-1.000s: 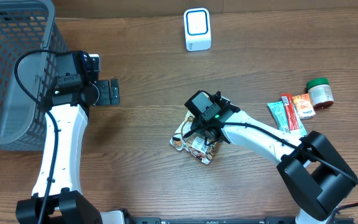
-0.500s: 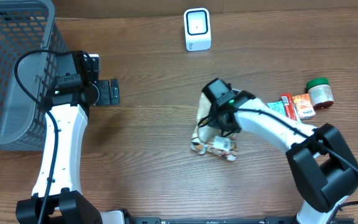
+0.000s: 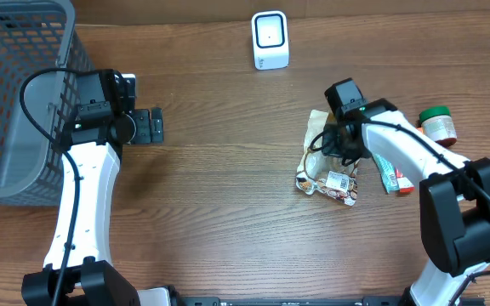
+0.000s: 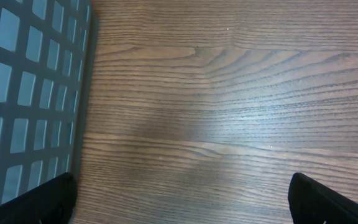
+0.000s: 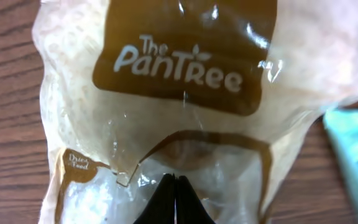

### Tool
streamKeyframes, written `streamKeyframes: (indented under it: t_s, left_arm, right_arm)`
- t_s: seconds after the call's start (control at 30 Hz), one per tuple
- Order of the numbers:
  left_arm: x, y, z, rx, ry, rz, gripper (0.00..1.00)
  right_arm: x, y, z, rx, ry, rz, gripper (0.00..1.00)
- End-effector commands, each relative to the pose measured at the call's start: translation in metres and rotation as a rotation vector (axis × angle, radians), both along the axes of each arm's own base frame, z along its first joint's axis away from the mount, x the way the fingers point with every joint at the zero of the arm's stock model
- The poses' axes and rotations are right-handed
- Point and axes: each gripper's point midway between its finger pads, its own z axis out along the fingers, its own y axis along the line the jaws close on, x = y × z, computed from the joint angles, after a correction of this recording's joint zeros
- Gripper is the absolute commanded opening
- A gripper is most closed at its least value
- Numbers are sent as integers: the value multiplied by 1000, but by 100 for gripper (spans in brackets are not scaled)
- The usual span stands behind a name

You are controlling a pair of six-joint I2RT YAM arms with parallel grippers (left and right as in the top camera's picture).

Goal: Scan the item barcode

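On the near half of the bench (image 3: 211, 212), I found the snack bag (image 3: 328, 174) held by the right tool (image 3: 337, 151), which was clamped shut on the bag's clear film. The wrist view showed both fingers (image 5: 166, 202) pressed together against that film, just below the brown printed panel.

A second before, the bag had lain near bench centre. It had since travelled rightward and slightly farther away with the arm, ending just beside the teal packet (image 3: 387, 166). I judged the item secured and in transit, with the scan not yet made. A white label (image 3: 339, 180), probably the barcode, faced upward.

Farther back on the left, the left tool (image 3: 150, 127) hovered fully open and empty beside the basket (image 3: 15, 93).

At the far edge stood the scanner (image 3: 270, 40), well apart from the bag. I judged that the label would need turning toward its window.
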Motion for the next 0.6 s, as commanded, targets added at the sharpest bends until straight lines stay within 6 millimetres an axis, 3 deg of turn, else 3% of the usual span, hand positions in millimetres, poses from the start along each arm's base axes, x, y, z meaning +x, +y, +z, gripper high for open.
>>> streamKeyframes:
  t_s: [0.0,0.17,0.2,0.23,0.27,0.33,0.37,0.57]
  left_arm:
    - [-1,0,-6,2,17,-19,100]
    - [-1,0,-6,2,17,-19,100]
    - [-1,0,-6,2,17,-19,100]
    - [-1,0,-6,2,17,-19,100]
    - [-1,0,-6,2,17,-19,100]
    - [-1,0,-6,2,17,-19,100]
    - [-1,0,-6,2,17,-19,100]
    - [-1,0,-6,2,17,-19,100]
  right_arm:
    - [19,7,19,-10,-51,154,4]
    - [28,16,53,18,-57,167,5]
    - [28,18,58,27,-53,169,12]
    - [29,18,63,26,-53,169,31]
    - [29,18,67,26,-54,169,58]
    - [31,18,69,27,-60,168,90]
    - [32,18,69,26,-64,166,99]
    - [34,13,68,3,-71,158,100]
